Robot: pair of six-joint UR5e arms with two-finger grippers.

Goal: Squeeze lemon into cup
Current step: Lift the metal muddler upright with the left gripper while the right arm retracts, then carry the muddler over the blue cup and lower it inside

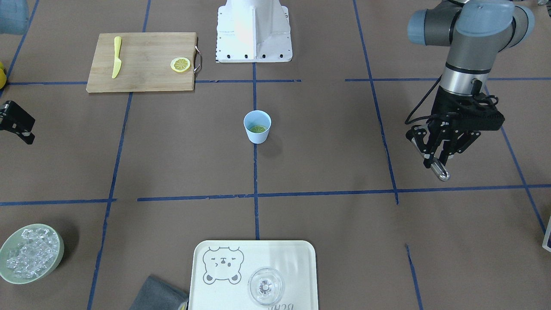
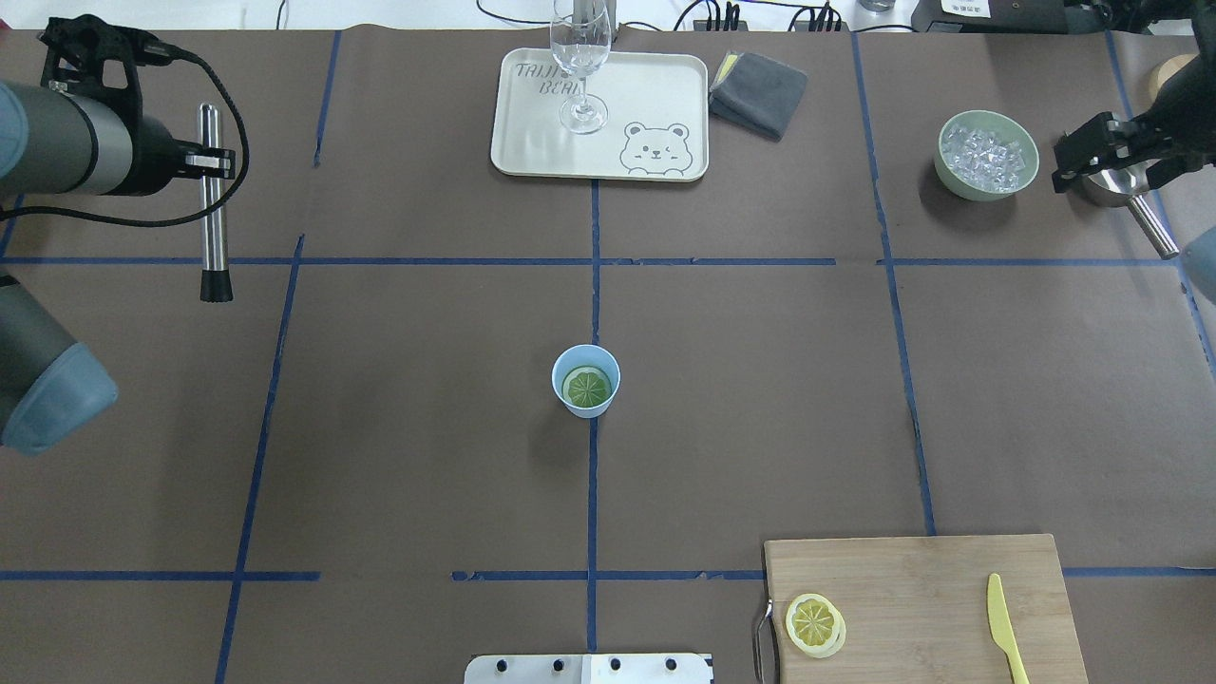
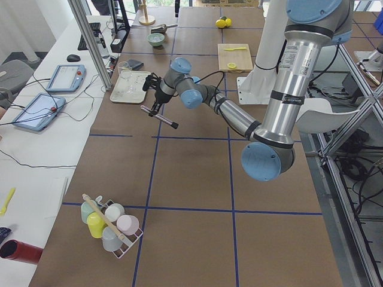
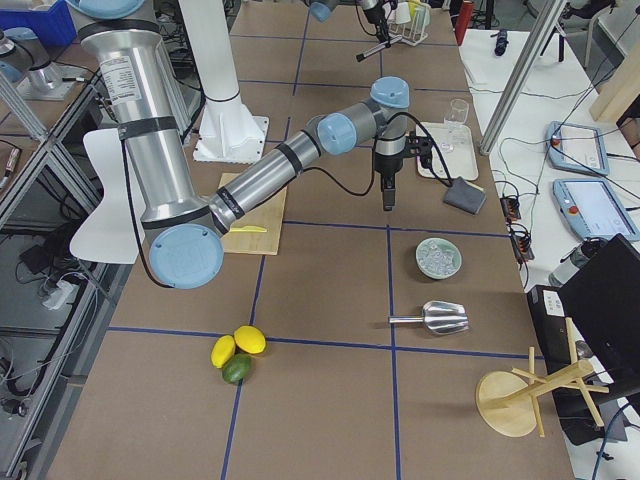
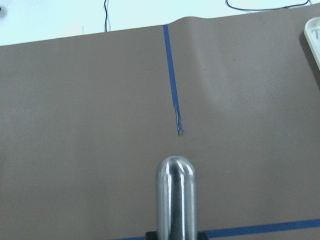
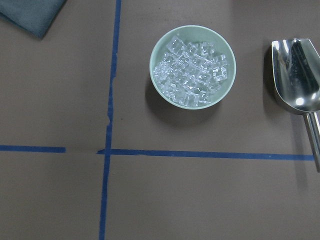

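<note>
**Both arms out at the sides, lemon on the board, cup at the table's centre**

The left gripper is clamped on a slim polished steel rod with a black end, held above the table on the robot's left, well apart from the cup. The left wrist camera shows only the rod's rounded steel tip over bare paper.

The right gripper hangs at the far right over a shiny metal scoop. Its fingers are apart. Just beside the scoop is a pale green bowl filled with clear ice cubes.

The small light-blue plastic cup stands upright at the middle of the brown paper-covered table, on a blue tape line. A round, greenish citrus slice lies inside it, cut face up.

The small round yellow lemon piece rests cut face up on a rectangular wooden cutting board near the robot's right, well apart from the cup. A long yellow knife lies at the board's other end.

Across the table, a cream tray with a bear drawing holds a clear stemmed glass, with a folded grey cloth beside the tray.
</note>
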